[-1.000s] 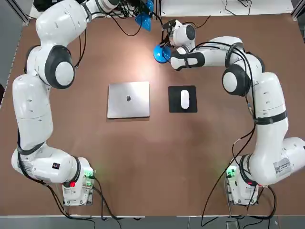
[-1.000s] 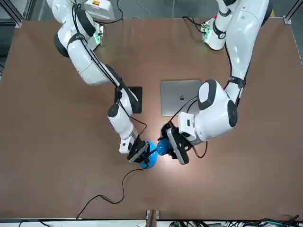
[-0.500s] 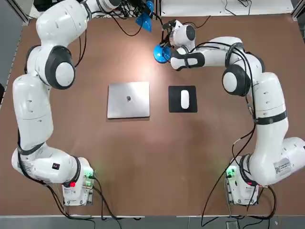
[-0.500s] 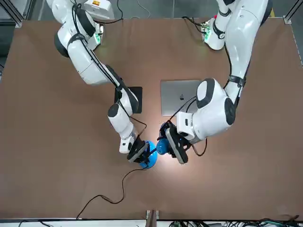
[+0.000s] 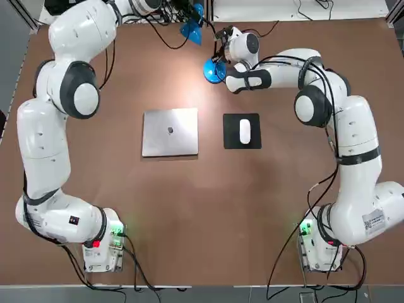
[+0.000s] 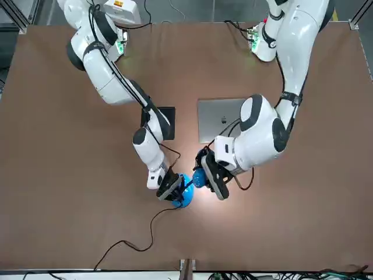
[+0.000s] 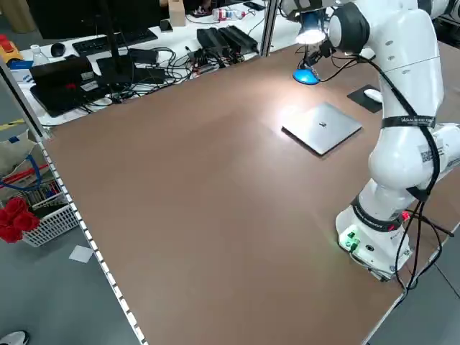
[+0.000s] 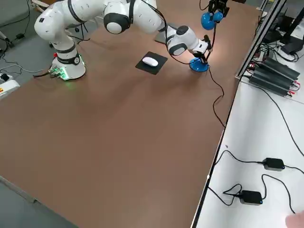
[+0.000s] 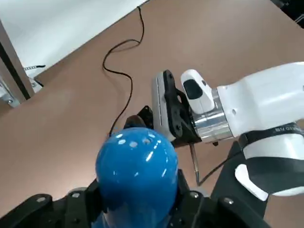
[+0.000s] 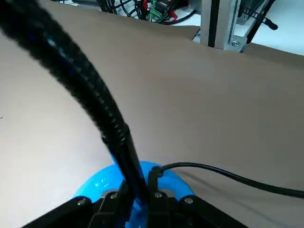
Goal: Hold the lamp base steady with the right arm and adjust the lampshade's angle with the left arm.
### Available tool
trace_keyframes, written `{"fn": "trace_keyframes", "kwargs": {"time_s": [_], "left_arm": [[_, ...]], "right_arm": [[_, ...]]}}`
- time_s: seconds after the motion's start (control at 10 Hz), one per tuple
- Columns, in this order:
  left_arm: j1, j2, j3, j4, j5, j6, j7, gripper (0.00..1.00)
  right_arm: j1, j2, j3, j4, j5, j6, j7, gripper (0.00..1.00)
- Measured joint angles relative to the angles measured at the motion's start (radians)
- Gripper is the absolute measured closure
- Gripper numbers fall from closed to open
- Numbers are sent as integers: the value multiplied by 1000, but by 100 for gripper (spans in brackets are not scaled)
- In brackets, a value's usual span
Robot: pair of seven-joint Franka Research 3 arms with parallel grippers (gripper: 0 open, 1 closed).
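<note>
Both grasps look made, so the holding half of the task is done and the angling of the shade is under way; whether the shade has reached its wanted tilt cannot be told, and letting go is left.

The base [image 5: 213, 70] sits on the bench [image 5: 202, 214] near the far edge, beyond the laptop [image 5: 170, 131] and the mouse [image 5: 244, 131] on its black pad; its cord [image 6: 131, 244] trails off toward that edge. The right gripper [image 6: 170, 188] is low at the base; the right wrist view shows its fingers [image 10: 110, 199] pressed in on the foot of the black stem [image 10: 85, 90], right where the stem rises from the blue disc, so it is pinching the stem rather than the disc's rim.

The shade [image 5: 191, 29] stands above and beside the base, toward the robot's left and the bench's far edge; the lamp is lit and throws a bright pool on the bench by the laptop. The left gripper [image 6: 205, 178] is at the shade; in the left wrist view the blue cone [image 9: 137, 167] fills the space between its dark fingers [image 9: 78, 205], which are clamped on its sides; the cone's rounded back faces the wrist camera, with the right gripper beyond it.
</note>
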Motion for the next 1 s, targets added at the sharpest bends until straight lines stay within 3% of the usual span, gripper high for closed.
{"fn": "trace_keyframes", "kwargs": {"time_s": [0.7, 1.0], "left_arm": [[-8, 3, 2, -3, 1, -6, -97, 40], [-12, 2, 2, 3, 1, -1, -97, 0]], "right_arm": [[0, 0, 0, 0, 0, 1, 0, 84], [1, 0, -1, 0, -1, 1, 0, 84]]}}
